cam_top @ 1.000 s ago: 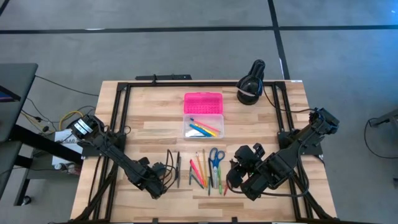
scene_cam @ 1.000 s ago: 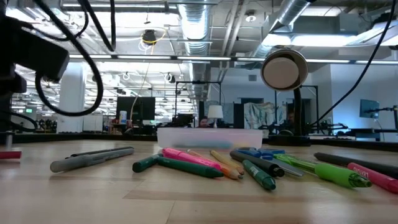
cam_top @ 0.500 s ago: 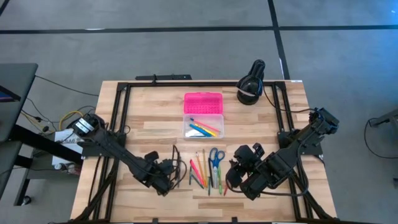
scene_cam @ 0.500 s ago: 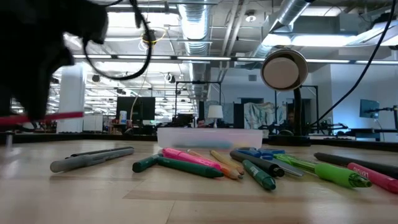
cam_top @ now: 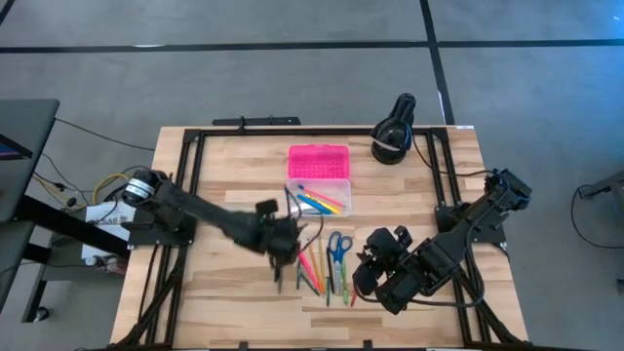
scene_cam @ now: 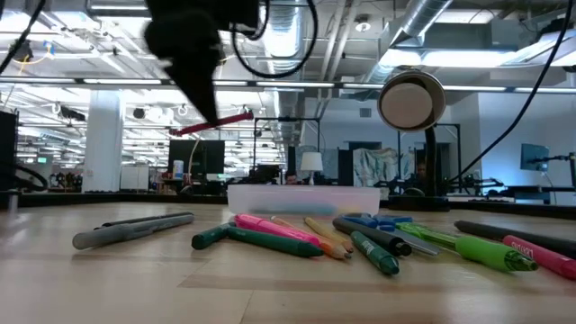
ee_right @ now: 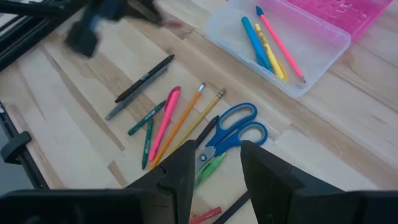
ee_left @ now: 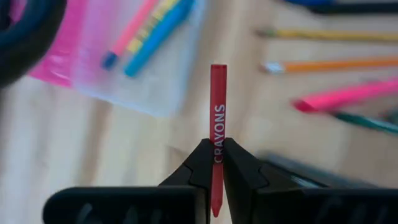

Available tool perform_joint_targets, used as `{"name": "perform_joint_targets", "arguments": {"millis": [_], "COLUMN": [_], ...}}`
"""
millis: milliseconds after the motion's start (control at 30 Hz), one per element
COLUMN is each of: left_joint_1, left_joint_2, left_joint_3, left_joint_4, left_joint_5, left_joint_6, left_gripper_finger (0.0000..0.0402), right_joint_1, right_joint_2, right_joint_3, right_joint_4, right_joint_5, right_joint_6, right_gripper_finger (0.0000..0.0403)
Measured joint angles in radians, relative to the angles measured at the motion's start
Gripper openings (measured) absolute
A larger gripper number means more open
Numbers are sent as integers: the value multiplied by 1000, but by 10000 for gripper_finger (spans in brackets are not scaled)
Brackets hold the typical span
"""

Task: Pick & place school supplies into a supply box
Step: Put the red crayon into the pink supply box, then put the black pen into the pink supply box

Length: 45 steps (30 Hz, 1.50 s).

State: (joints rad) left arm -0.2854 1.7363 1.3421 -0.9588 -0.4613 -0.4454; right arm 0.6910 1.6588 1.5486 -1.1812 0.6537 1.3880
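While a red crayon (ee_left: 216, 118) is pinched between the pressed-together fingers of the left end effector (cam_top: 283, 237), it is carried above the counter (cam_top: 234, 195) near the open box (cam_top: 319, 199), on the side toward the loose supplies, presumably so that it can be dropped inside. The crayon is gripped near its middle, so about half of its length juts forward past the fingertips; this leaves a free part to be aimed over the clear tray, where a blue marker, a yellow one and a pink pencil are already laid side by side. The pink lid (cam_top: 318, 160) is folded back flat on the far side of the tray, so the opening is left unobstructed from above. The right end effector (ee_right: 211, 163) is held with its fingers spread, gripping nothing, and is kept back near the front right of the counter, just beside the blue scissors (cam_top: 337, 248), probably so the left arm's path is left free. The remaining pens and pencils (cam_top: 312, 267) are spread in a loose fan on the counter in front of the box, a dark pen (ee_right: 143, 78) lying slightly apart. A black round device (cam_top: 394, 132) is set at the far edge, well clear of the work.
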Motion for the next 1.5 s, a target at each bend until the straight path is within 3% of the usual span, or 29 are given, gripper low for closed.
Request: {"name": "perform_joint_targets", "arguments": {"millis": [233,567,967,1267,1500], "left_joint_1": [197,385,431,431,431], "left_joint_2": [-1,-1,-1,-1,-1], "left_joint_3": [5,5,4,1,1], "left_joint_4": [150,379,428,426,362], "left_joint_5": [6,150,207,214,256], "left_joint_6": [235,396,442,451,415], "left_gripper_finger": [13,18,29,81,96], "right_joint_1": [0,0,-7,-28,-22], "right_joint_2": [0,0,0,0,0], "right_joint_3": [0,0,0,0,0], "right_joint_4": [40,121,129,128,110], "right_joint_5": [1,3,5,4,-2], "right_joint_6": [0,0,0,-8,35], "right_gripper_finger": [123,123,123,123,123]}}
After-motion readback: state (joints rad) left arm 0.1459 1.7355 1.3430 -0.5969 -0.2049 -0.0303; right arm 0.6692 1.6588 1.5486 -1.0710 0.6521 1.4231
